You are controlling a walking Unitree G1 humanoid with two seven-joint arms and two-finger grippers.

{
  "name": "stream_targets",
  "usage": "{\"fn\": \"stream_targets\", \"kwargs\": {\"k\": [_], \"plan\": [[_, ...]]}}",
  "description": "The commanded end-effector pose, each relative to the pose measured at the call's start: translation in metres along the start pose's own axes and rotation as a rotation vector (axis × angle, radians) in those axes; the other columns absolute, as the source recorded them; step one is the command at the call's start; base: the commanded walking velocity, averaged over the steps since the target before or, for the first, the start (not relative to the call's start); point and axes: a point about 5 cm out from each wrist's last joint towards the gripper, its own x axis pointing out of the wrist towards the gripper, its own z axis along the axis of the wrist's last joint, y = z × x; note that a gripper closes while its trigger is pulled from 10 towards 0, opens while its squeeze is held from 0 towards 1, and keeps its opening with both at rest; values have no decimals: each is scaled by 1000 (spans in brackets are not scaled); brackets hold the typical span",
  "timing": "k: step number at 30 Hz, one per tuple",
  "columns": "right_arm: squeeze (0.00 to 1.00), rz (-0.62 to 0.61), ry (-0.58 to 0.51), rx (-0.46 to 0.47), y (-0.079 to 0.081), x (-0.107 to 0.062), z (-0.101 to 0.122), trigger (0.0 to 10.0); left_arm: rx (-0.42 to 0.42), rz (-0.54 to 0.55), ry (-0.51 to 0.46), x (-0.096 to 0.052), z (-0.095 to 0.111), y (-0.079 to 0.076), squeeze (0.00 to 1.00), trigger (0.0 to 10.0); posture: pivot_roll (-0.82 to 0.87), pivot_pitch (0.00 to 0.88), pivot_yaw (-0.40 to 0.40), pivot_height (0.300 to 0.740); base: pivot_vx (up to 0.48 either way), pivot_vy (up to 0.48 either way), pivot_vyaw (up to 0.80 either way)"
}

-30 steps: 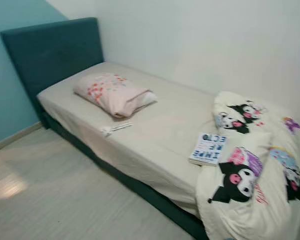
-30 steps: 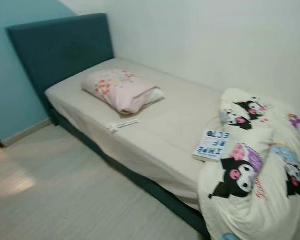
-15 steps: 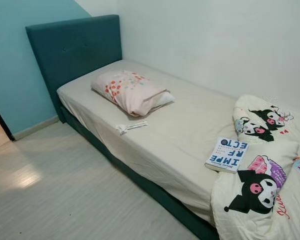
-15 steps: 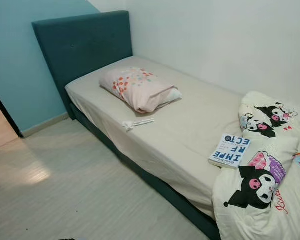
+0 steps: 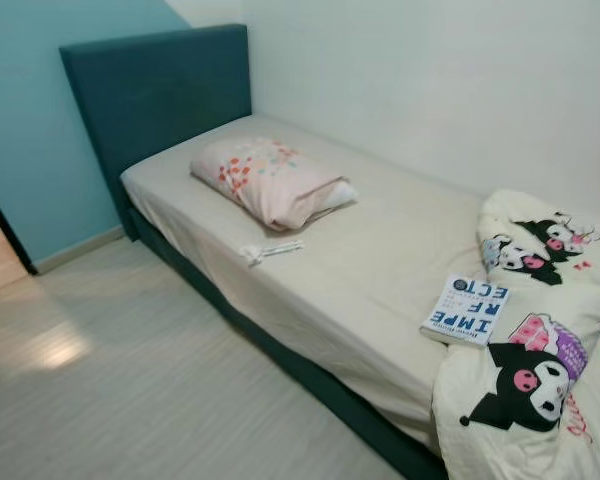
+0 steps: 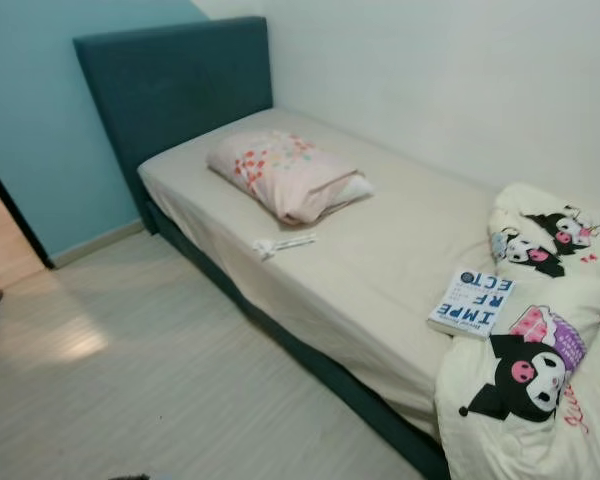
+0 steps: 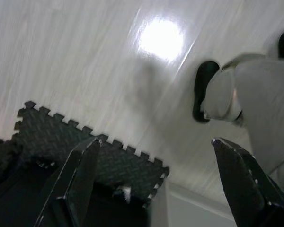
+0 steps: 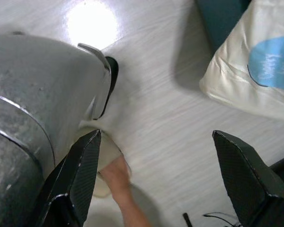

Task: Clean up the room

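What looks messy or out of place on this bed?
The cartoon-print duvet is bunched at the foot end and spills over the bed's edge instead of lying spread. A book lies on the sheet beside it, and a small white item, too small to identify, sits near the mattress edge below the pillow, which lies at an angle.

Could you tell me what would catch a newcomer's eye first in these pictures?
Probably the crumpled cartoon-print duvet, spilling over the foot of the teal-framed bed. Next the book lying beside it on the bare sheet, then the pink patterned pillow near the headboard.
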Motion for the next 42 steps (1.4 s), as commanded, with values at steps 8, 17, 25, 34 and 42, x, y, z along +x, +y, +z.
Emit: {"fn": "stream_targets", "kwargs": {"k": [8, 17, 25, 34, 42], "plan": [[0, 28, -7, 19, 7, 0, -1, 10000, 7, -6, -10, 0, 2, -2, 0, 10000, 7, 0, -45, 740, 322, 0, 0], [0, 29, -10, -2, 8, 0, -1, 10000, 14, -8, -7, 0, 1, -1, 0, 10000, 9, 0, -41, 740, 325, 0, 441], [0, 20, -11, 27, 11, 0, -2, 10000, 18, -8, -2, 0, -1, 0, 0, 10000, 12, 7, -30, 740, 323, 0, 298], [0, 2, 6, 36, 11, 0, -4, 10000, 24, -10, -2, -1, -1, 1, 0, 10000, 12, 13, -25, 740, 327, 0, 0], [0, -18, 1, 65, 10, 0, -4, 10000, 26, -12, -4, 0, 0, 1, 0, 10000, 12, 13, -23, 740, 326, 0, -773]]}}
